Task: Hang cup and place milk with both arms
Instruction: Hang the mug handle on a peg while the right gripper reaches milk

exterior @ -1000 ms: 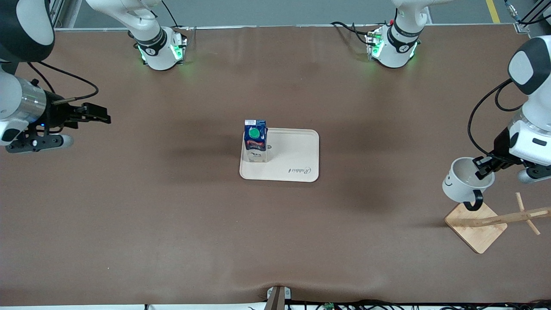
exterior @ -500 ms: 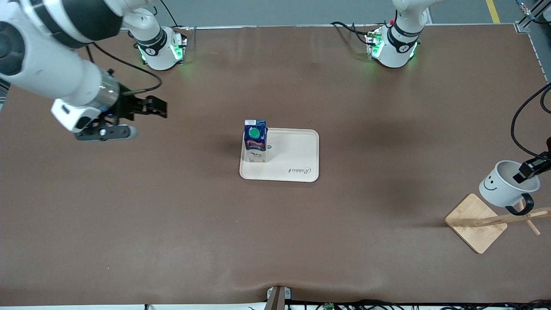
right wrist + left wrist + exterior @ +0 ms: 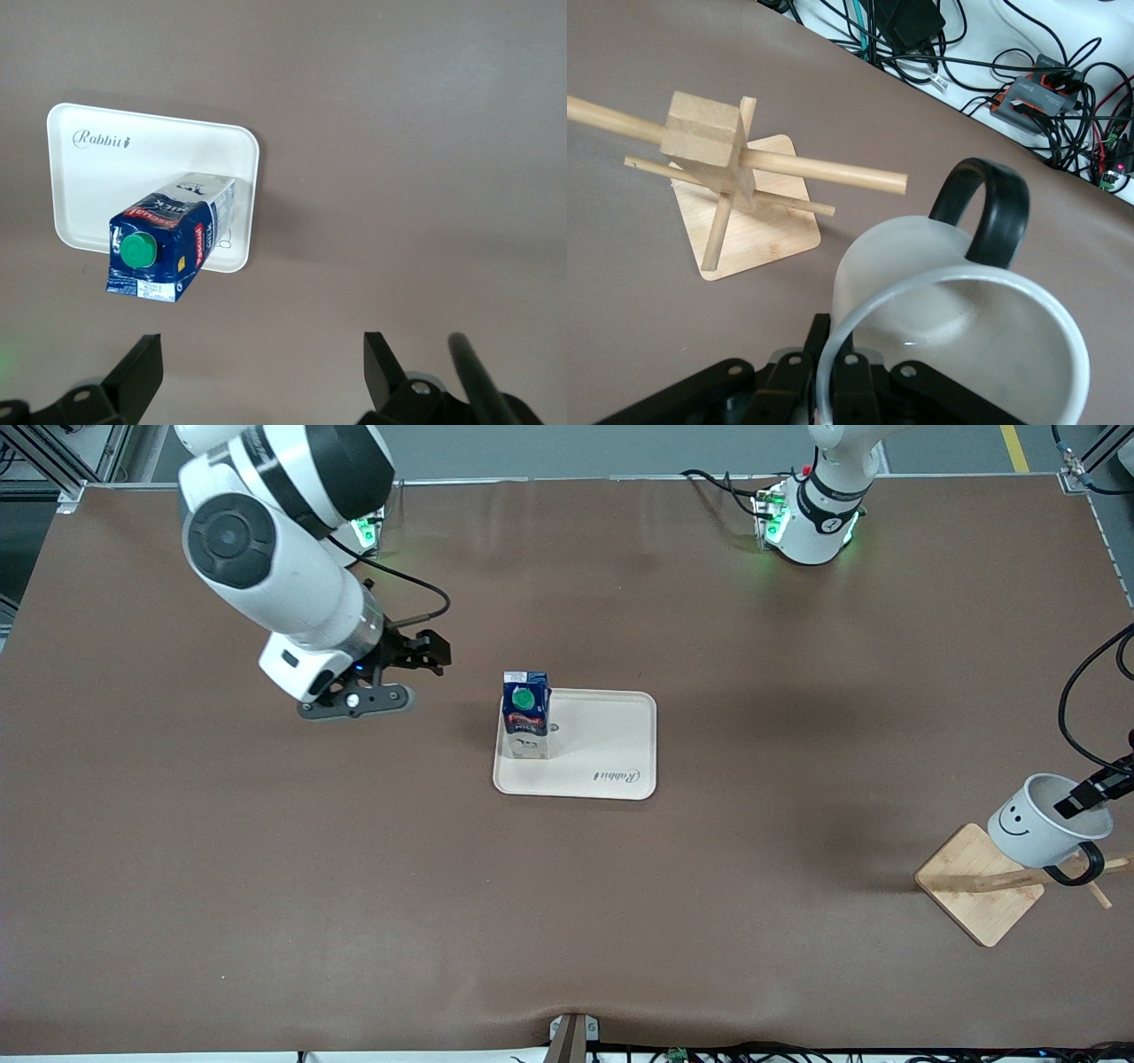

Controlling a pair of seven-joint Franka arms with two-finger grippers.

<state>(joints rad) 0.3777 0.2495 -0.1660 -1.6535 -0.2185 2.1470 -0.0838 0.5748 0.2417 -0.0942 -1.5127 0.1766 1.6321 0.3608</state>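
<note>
The white cup (image 3: 1045, 821) with a smiley face hangs tilted in my left gripper (image 3: 1085, 795), which is shut on its rim. It is over the wooden rack (image 3: 1010, 880) at the left arm's end of the table. Its black handle (image 3: 1075, 866) is close to a rack peg. In the left wrist view the cup (image 3: 957, 336) fills the foreground, with the handle (image 3: 983, 212) beside the tip of a peg (image 3: 824, 170). The milk (image 3: 525, 714) stands upright on the cream tray (image 3: 602, 748). My right gripper (image 3: 423, 654) is open over the bare table beside the milk (image 3: 164, 243).
The rack's square wooden base (image 3: 974, 886) sits near the table edge at the left arm's end. Cables and boxes (image 3: 1028, 80) lie off the table's edge past the rack. Both arm bases (image 3: 811, 514) stand along the table's back edge.
My right arm has swung in from its end of the table toward the milk. My left gripper has carried the cup down and outward, bringing its handle up to the rack peg.
</note>
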